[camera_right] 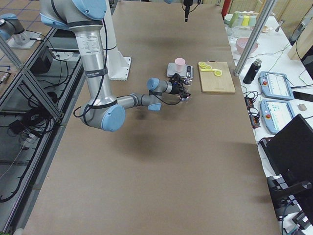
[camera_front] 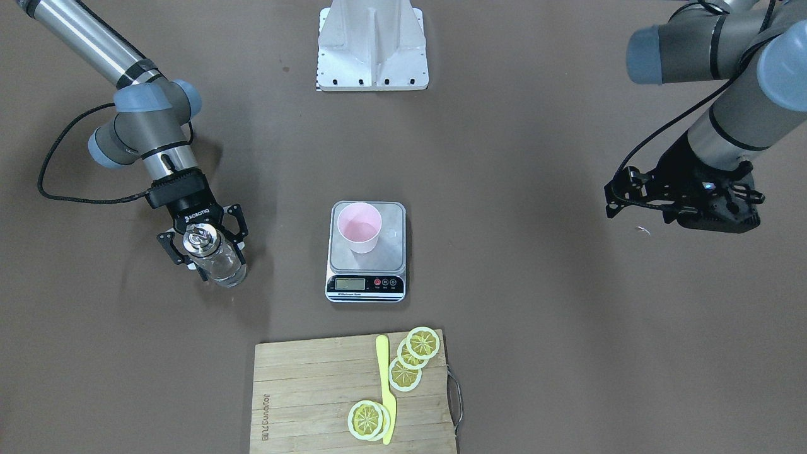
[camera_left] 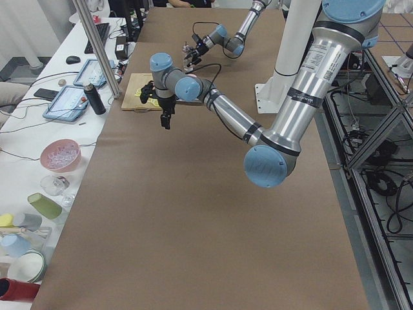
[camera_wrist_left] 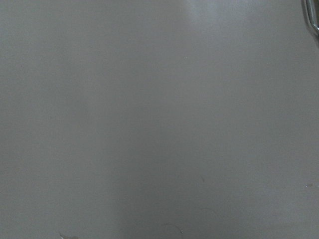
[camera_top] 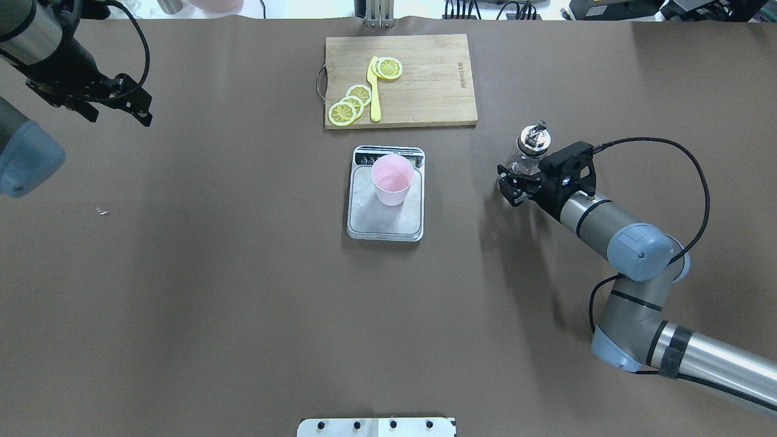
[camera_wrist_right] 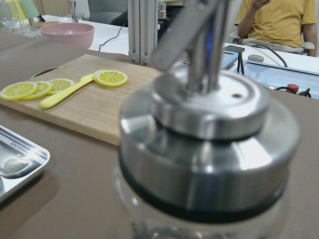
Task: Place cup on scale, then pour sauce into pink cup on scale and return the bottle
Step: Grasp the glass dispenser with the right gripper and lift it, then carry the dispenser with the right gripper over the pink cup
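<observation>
The pale pink cup (camera_front: 359, 227) stands upright on the silver plate of the scale (camera_front: 394, 255) at the table's centre; both also show in the overhead view, cup (camera_top: 393, 179) and scale (camera_top: 364, 221). The clear glass bottle (camera_front: 217, 261) with its shiny metal spout cap (camera_wrist_right: 209, 114) stands upright on the table to the robot's right of the scale. My right gripper (camera_front: 214, 255) has its jaws closed around the bottle's body and holds it. My left gripper (camera_top: 118, 106) hovers empty and open far to the robot's left.
A wooden cutting board (camera_front: 302, 391) with several lemon slices (camera_front: 413, 356) and a yellow knife (camera_front: 386, 388) lies beyond the scale on the operators' side. The robot base (camera_front: 372, 44) is at the near edge. Bowls and tablets sit on side benches.
</observation>
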### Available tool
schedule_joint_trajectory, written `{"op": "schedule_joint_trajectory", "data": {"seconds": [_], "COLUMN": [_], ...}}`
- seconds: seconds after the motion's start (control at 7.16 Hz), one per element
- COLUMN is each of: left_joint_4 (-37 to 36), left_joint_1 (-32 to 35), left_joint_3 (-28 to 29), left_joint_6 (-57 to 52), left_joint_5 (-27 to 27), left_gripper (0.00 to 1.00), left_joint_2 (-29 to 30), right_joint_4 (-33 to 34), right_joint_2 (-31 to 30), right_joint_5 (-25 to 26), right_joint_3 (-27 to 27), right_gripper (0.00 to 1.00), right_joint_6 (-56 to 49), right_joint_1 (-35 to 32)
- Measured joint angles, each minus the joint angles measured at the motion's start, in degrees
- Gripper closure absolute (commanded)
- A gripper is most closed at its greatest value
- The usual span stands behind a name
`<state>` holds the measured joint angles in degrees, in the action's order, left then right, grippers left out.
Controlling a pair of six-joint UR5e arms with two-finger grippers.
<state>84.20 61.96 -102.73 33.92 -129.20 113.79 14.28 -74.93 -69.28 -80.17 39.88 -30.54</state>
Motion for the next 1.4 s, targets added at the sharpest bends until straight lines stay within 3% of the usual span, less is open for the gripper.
{"op": "schedule_joint_trajectory", "data": {"seconds": [0.7,0.98,1.4], "left_joint_4": [-0.01,-0.02,0.18], "left_joint_1": [1.86,5.29,9.99], "left_joint_3": [0.05,0.43,0.48], "left_joint_6": [-3.37,-11.1,-23.39], "left_joint_5": [-0.77,-1.68,-3.06], "left_gripper": [0.03,0.03,0.03], "left_joint_2": [-0.65,-2.72,-7.6], "right_joint_4": [2.18,11.74,36.3], "right_joint_2": [1.83,1.13,-1.74], "right_joint_5": [-0.56,-2.31,-0.41], "right_joint_3": [-1.84,-7.91,-23.37], "right_gripper": [0.97,0.97,0.97], "right_joint_6": [-0.62,-6.2,-20.79], "right_joint_1": [-1.55,-2.96,-3.52]}}
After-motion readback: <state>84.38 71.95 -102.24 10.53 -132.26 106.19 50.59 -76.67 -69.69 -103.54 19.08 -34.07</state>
